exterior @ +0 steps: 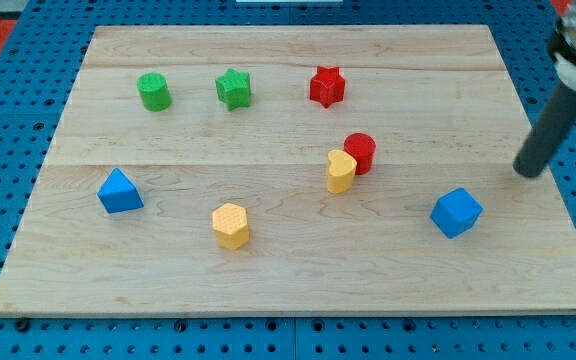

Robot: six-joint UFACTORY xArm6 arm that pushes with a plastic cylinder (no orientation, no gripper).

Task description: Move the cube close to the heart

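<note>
My tip [531, 172] sits near the board's right edge, up and to the view's right of the blue cube [456, 212], apart from it and touching no block; being a bare rod, it has no jaws to open or close. The cube lies at the lower right of the wooden board [288, 285]. The yellow heart [341, 171] stands well to its left and a little higher, touching or almost touching the red cylinder [360, 152]. To do this well, I judge the tip should settle on the cube's right side, slightly below its middle, then push left and gently upward, stopping short so the heart and cylinder stay undisturbed.
</note>
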